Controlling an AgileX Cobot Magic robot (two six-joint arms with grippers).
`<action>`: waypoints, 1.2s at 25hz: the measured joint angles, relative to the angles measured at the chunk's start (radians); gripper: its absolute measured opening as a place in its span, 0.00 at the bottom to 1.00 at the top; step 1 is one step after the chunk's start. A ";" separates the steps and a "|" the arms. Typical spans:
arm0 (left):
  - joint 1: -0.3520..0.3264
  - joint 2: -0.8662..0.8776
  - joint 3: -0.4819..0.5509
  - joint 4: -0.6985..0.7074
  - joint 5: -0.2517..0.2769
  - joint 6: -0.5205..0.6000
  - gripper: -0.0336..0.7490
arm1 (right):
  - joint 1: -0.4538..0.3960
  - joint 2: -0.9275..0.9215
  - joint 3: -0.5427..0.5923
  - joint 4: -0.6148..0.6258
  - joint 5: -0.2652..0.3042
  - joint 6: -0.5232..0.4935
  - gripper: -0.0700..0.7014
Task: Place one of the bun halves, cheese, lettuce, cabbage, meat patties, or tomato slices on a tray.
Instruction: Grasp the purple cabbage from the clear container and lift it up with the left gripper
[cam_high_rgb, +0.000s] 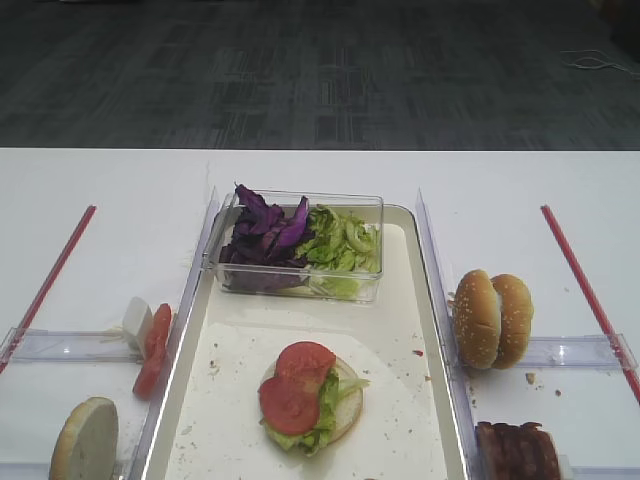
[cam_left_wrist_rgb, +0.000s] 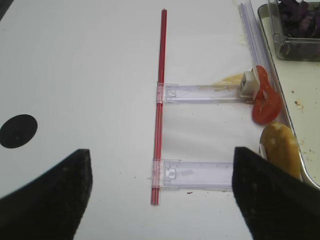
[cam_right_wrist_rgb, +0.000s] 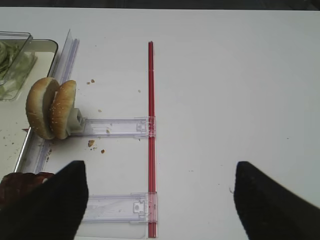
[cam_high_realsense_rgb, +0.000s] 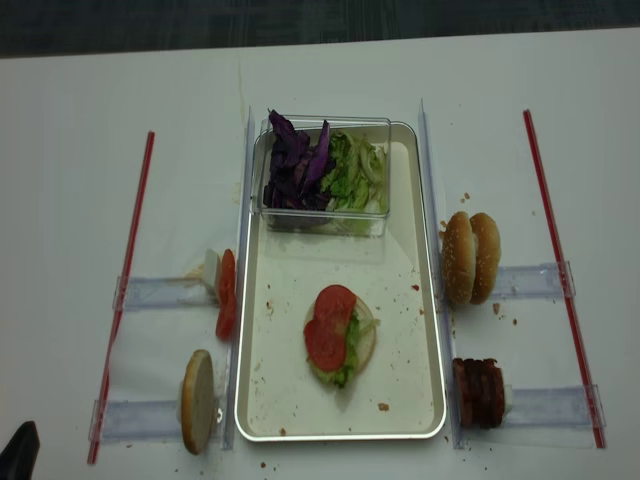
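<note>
Lying at one o'clock from the spread, empty left claw (cam_left_wrist_rgb: 160, 200), the tomato slices (cam_left_wrist_rgb: 265, 100) were judged second nearest that arm.

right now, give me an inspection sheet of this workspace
surface: white table, crumbs near the right holders
tray: cream tray in the middle, crumbs scattered on it
stack on tray: bun half with lettuce and two tomato slices on top
clear box: at the tray's far end, purple cabbage left, more lettuce right
left of tray: tomato slices and one bun half on edge in clear holders
right of tray: two bun halves on edge, meat patties nearer the camera
clutter: red strips on both sides
grippers: left fingers wide apart, empty; right fingers wide apart, empty
cables: nothing seen on the table
surroundings: dark carpet beyond the table
</note>
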 joint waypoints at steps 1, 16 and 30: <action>0.000 0.000 0.000 0.000 0.000 0.000 0.76 | 0.000 0.000 0.000 0.000 0.000 0.000 0.90; 0.000 0.111 0.000 -0.002 0.010 0.000 0.76 | 0.000 0.000 0.000 0.000 0.000 0.000 0.90; 0.000 0.706 -0.008 -0.003 -0.004 0.014 0.76 | 0.000 0.000 0.000 0.000 0.000 0.000 0.90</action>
